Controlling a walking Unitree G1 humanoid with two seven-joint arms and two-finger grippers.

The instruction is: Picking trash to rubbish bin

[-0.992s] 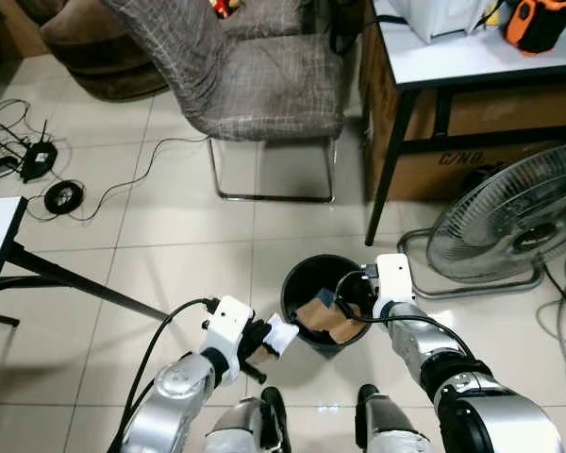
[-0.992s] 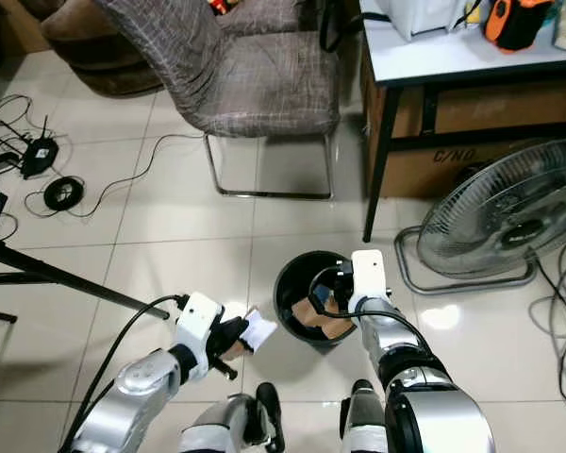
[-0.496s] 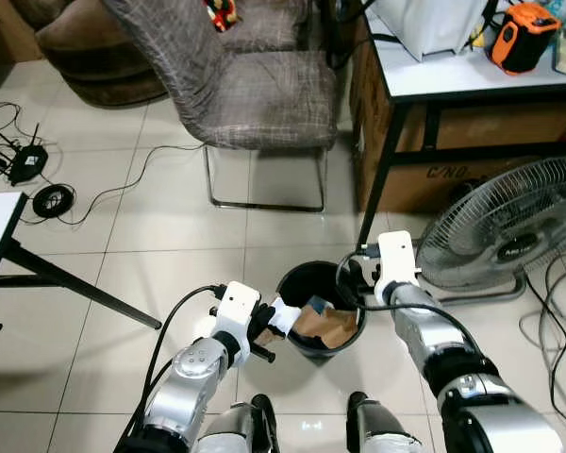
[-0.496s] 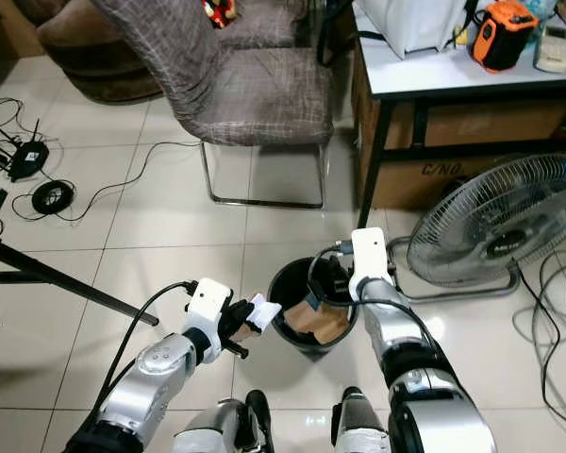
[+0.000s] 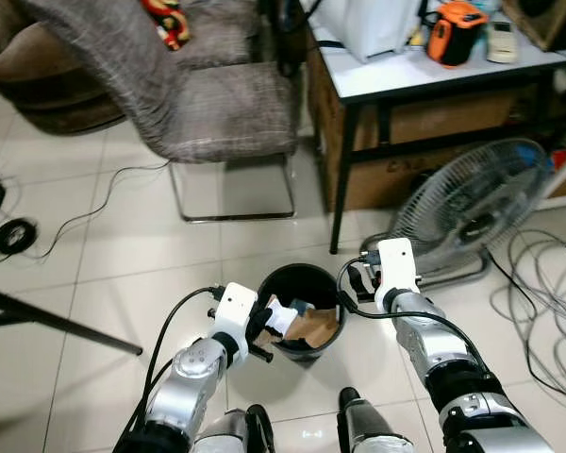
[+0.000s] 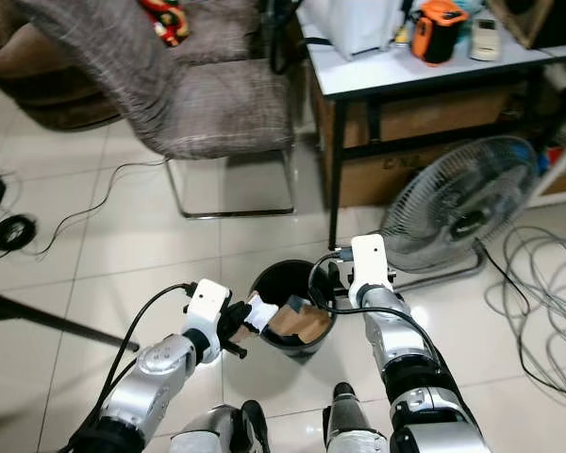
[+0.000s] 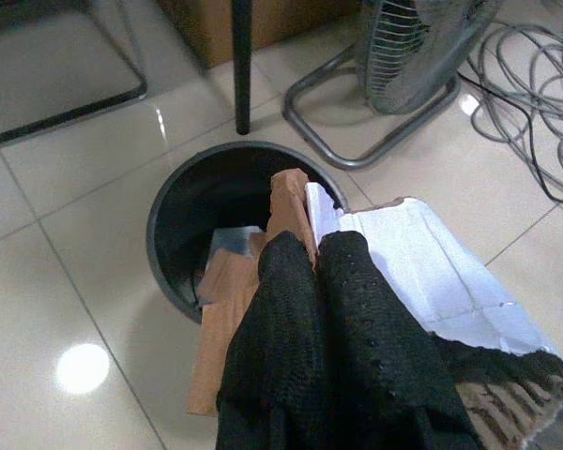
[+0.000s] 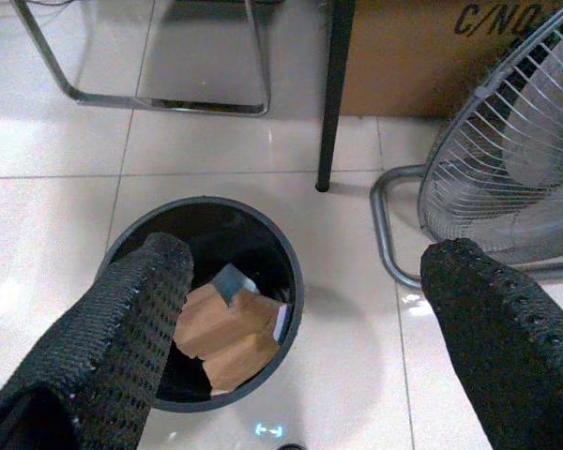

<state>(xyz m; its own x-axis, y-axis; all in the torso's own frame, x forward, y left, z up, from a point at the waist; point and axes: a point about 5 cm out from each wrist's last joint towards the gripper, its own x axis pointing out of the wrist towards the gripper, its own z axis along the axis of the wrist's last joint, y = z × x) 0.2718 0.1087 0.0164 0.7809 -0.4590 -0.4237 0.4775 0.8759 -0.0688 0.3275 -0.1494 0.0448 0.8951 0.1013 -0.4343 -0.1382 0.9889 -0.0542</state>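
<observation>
A black round rubbish bin (image 5: pixel 300 274) stands on the tiled floor just before me, with brown cardboard scraps (image 5: pixel 315 327) inside. My left gripper (image 5: pixel 263 327) is at the bin's left rim, shut on a piece of trash (image 7: pixel 422 272), white paper backed with brown cardboard. The piece reaches over the rim into the bin's mouth (image 7: pixel 216 211). My right gripper (image 5: pixel 357 283) hangs open beside the bin's right rim; its two black fingers (image 8: pixel 136 314) spread wide with nothing between them. The right wrist view looks down at the bin (image 8: pixel 293 272) and the cardboard (image 8: pixel 230 333).
A standing fan (image 5: pixel 462 203) sits on the floor close to the right of the bin. Behind it are a black-legged table (image 5: pixel 406 74) with a cardboard box (image 5: pixel 410 165) under it and a grey chair (image 5: pixel 203 104). Loose cables (image 5: pixel 547 283) lie at the right.
My left gripper has moved the trash only a little at the bin's left rim, over its mouth. The right gripper stays open by the right rim. The camera has shifted.
</observation>
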